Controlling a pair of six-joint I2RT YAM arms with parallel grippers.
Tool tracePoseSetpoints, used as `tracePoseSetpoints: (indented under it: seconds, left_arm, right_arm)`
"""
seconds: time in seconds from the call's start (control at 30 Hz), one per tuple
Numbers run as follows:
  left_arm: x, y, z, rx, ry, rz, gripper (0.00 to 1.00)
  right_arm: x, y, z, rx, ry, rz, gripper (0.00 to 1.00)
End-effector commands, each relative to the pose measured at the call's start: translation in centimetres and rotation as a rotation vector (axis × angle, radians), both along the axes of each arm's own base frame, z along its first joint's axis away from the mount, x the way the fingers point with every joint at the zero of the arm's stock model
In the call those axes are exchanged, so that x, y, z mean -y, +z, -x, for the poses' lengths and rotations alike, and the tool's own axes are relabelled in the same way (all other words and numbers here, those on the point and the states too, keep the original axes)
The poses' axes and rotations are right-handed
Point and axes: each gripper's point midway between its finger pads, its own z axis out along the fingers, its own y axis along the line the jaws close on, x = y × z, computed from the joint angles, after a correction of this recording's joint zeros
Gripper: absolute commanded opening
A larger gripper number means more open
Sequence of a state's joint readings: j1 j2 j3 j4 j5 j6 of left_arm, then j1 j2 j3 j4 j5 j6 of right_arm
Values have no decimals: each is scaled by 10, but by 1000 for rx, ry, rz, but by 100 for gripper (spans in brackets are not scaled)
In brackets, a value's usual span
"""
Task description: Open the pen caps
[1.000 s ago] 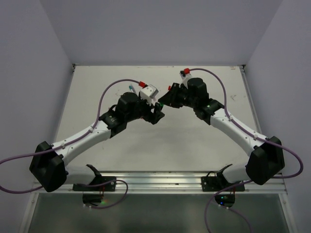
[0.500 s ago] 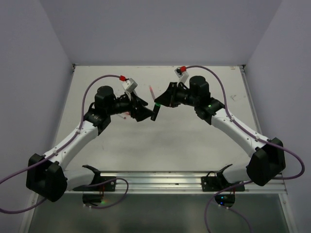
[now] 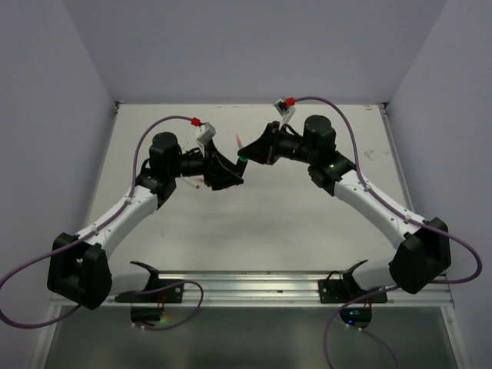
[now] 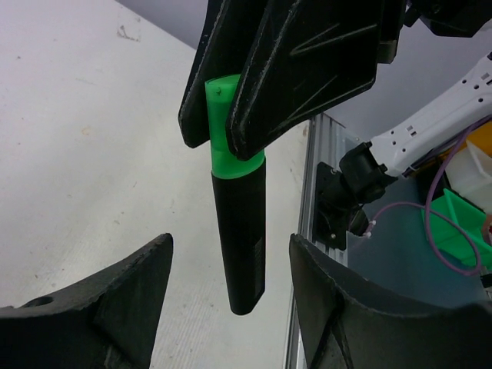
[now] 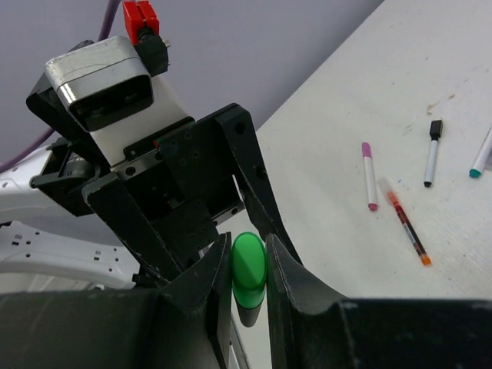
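Observation:
My right gripper (image 5: 247, 247) is shut on the bright green cap (image 5: 249, 265) of the stubby highlighter and holds it in the air. In the left wrist view the cap (image 4: 223, 115) sits on the black barrel (image 4: 241, 231), which hangs down between my left gripper's (image 4: 231, 246) fingers. The left gripper is open and its fingers stand apart from the barrel on both sides. From above, the two grippers meet over the table's far middle, the left (image 3: 229, 174) and the right (image 3: 246, 157).
Several thin pens lie on the white table beyond the grippers: a pink-capped one (image 5: 370, 175), a red one (image 5: 405, 223), a black-capped one (image 5: 432, 151) and a teal-tipped one (image 5: 480, 161). The table's rail edge (image 4: 307, 215) shows under the left gripper.
The left arm swung out to the left, then its open gripper came back around the highlighter's barrel. The right gripper kept hold of the green cap and rose slightly.

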State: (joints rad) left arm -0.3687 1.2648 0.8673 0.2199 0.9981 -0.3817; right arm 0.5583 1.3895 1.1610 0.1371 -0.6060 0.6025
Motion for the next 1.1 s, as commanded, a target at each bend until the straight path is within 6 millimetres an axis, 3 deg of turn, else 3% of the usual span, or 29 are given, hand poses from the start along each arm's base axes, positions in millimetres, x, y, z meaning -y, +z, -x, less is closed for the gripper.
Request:
tracePoseSetpoints:
  seconds: [0.0, 0.4, 0.5, 0.63, 0.7, 0.9, 1.07]
  left_arm:
    - [3, 17, 1, 36, -36, 49, 65]
    - [8, 26, -1, 7, -37, 112, 47]
    - [7, 24, 0, -3, -36, 114, 38]
    - [8, 25, 2, -20, -45, 123, 10]
    - [8, 25, 5, -34, -48, 134, 0]
    - [9, 21, 19, -81, -55, 148, 0]
    - [17, 17, 30, -120, -69, 149, 0]
  right_arm:
    - [-8, 33, 5, 94, 62, -74, 0]
    - [-10, 28, 5, 111, 75, -79, 0]
    - [-10, 27, 4, 116, 72, -76, 0]
    - [-9, 27, 5, 126, 69, -82, 0]
    - [-9, 30, 5, 135, 66, -93, 0]
    - [-4, 52, -3, 241, 19, -98, 0]
    - [2, 91, -7, 370, -31, -123, 0]
